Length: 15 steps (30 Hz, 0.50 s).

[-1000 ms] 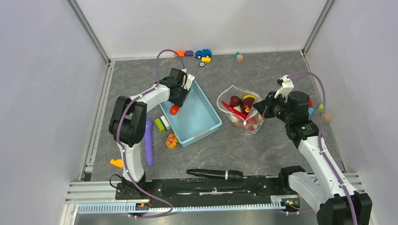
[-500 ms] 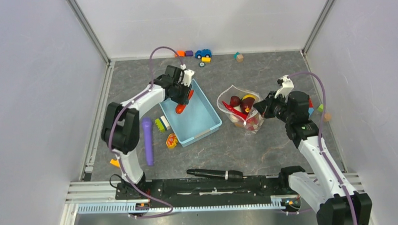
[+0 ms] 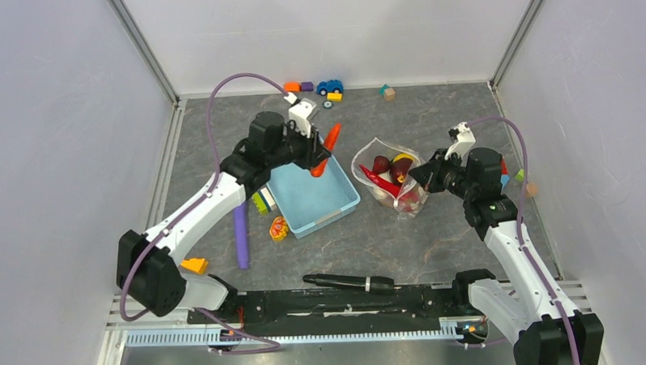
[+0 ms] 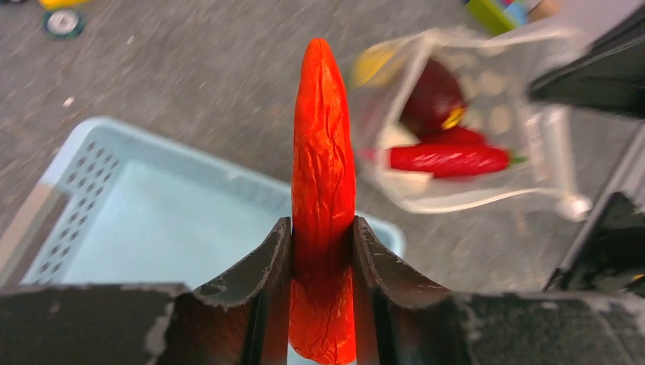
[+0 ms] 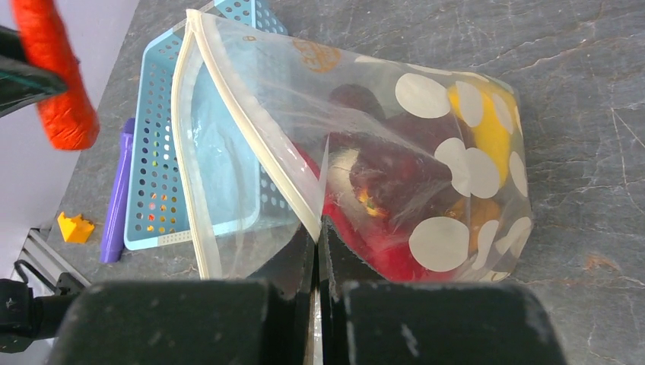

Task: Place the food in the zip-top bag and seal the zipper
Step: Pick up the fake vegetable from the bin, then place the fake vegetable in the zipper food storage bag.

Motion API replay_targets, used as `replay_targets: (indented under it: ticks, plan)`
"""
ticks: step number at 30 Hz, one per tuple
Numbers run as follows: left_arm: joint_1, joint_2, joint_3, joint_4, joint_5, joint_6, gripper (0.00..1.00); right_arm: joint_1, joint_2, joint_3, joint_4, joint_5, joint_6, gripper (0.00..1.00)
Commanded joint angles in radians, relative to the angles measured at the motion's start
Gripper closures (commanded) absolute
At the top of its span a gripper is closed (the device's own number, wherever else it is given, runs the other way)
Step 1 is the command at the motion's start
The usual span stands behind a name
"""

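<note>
**Item 1. Left gripper** (image 4: 322,228): black two-finger claw, jaws pinched on the thick end of the orange ridged plastic toy carrot (image 4: 322,152). The carrot's tapered tip points away from the wrist. In the top view the carrot hangs in the air over the far right rim of the light-blue perforated plastic basket (image 3: 320,200), near the bag and apart from it.

**Item 2. Right gripper** (image 5: 319,242): jaws pressed together on the film at the mouth of the clear soft zip-top bag with white round dots (image 5: 449,175). The bag stands on the grey tabletop just right of the basket.

**Item 3. Zipper** (image 5: 228,103): pale press-seal strip along the bag's mouth. The two sides are parted and the mouth gapes toward the basket.

**Item 4. Bag contents:** glossy red toy chili (image 4: 449,158), dark maroon piece (image 4: 433,95) and yellow round piece (image 5: 494,129), all inside.

**Item 5. Loose items on the table:**
- Purple plastic stick (image 3: 240,234), left of the basket.
- Green and yellow building blocks (image 3: 263,201), against the basket's left wall.
- Orange block (image 3: 194,266), near the left arm's base.
- Black pen-shaped object (image 3: 339,281), by the near rail.
- Blue toy car (image 3: 329,86), at the far wall.
</note>
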Motion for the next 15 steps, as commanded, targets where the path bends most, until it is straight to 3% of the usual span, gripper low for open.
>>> replay_targets:
  ticks: [1, 9, 15]
  plan:
    - [-0.133, -0.046, 0.032, 0.131, -0.161, -0.228, 0.98, -0.004, -0.02, 0.012, 0.029, -0.029, 0.02, 0.99]
    - [-0.339, -0.012, 0.11, 0.125, -0.085, -0.325, 0.98, -0.004, -0.05, 0.007, 0.034, -0.042, 0.031, 0.98]
    - [-0.422, 0.023, 0.043, 0.373, -0.399, -0.386, 0.98, -0.003, -0.071, -0.011, 0.056, -0.071, 0.05, 0.98]
